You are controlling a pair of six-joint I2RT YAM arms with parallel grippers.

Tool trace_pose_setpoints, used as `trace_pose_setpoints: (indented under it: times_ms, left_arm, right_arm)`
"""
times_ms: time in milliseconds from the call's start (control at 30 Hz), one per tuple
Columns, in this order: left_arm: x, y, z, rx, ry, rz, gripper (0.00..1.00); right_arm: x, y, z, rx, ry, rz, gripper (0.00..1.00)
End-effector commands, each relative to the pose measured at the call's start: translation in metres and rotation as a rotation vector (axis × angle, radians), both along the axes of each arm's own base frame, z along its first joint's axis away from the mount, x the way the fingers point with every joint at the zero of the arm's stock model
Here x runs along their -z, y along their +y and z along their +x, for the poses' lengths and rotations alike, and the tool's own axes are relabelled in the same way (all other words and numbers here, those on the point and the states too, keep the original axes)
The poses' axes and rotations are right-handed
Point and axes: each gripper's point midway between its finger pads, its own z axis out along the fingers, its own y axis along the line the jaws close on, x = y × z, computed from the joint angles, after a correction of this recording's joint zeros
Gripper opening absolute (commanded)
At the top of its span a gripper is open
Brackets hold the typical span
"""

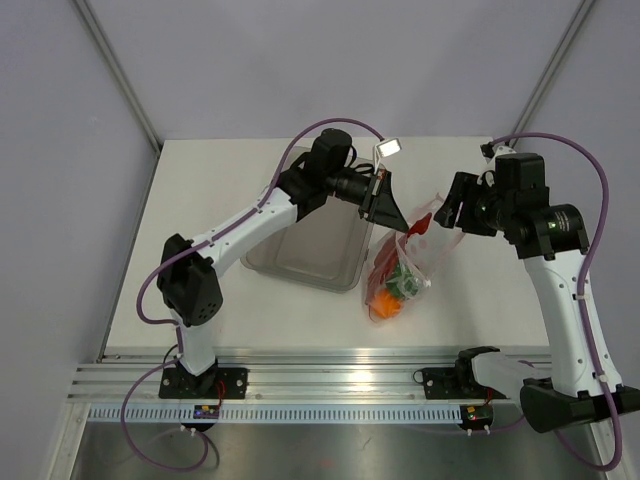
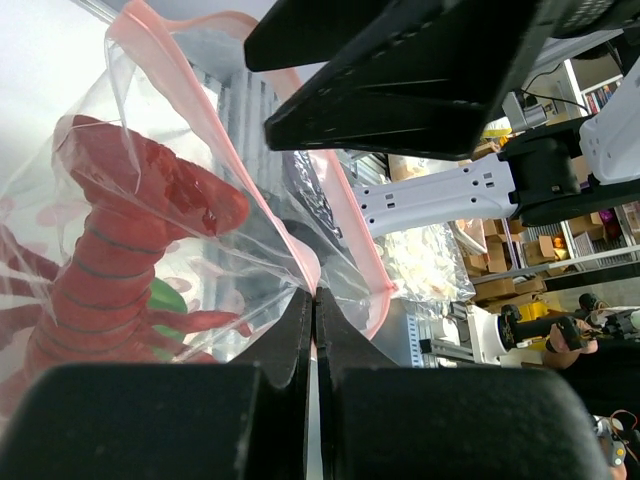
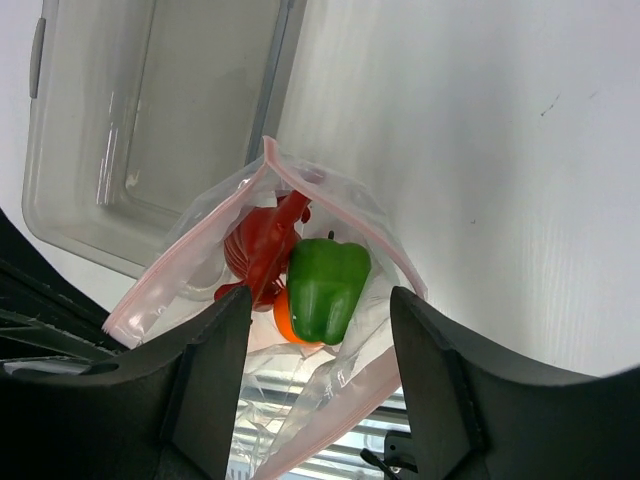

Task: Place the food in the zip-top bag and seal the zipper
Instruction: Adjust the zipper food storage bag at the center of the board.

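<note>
left end effector (image 2: 313,302): closed | right end effector (image 3: 320,305): jaws apart

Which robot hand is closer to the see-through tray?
Left. The left gripper is at the tray's right edge; the right gripper is farther right, at the bag's mouth.

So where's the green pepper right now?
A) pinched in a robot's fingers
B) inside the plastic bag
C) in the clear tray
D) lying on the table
B: the green pepper sits inside the zip-top bag, next to the lobster, seen through the bag's open mouth.
</note>
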Motion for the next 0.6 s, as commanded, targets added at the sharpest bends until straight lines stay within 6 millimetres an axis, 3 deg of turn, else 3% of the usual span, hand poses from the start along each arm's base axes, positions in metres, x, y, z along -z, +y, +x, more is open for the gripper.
trace_pose_setpoints:
  times_ms: [0, 200, 300, 400, 567]
  left_arm:
    - [-0.031, 0.003, -0.004, 0.043, -0.078, -0.089, 0.00]
    - [-0.022, 0.001, 0.001, 0.030, -0.069, -0.066, 0.00]
    - [-0.020, 0.000, 0.001, 0.033, -0.065, -0.064, 0.00]
    - [-0.021, 0.000, 0.001, 0.034, -0.069, -0.066, 0.00]
    - [-0.022, 0.000, 0.001, 0.034, -0.071, -0.065, 0.00]
  right_arm:
    - [-0.006, -0.004, 0.000, 0.005, -0.029, -0.027, 0.65]
    - [-0.041, 0.007, -0.009, -0.048, -0.133, 0.038, 0.61]
    - [-0.054, 0.002, -0.012, -0.027, -0.184, 0.031, 0.61]
    - [-0.045, -0.011, -0.009, 0.027, -0.168, -0.026, 0.64]
    - [-0.005, -0.016, -0.003, 0.043, -0.026, -0.075, 0.70]
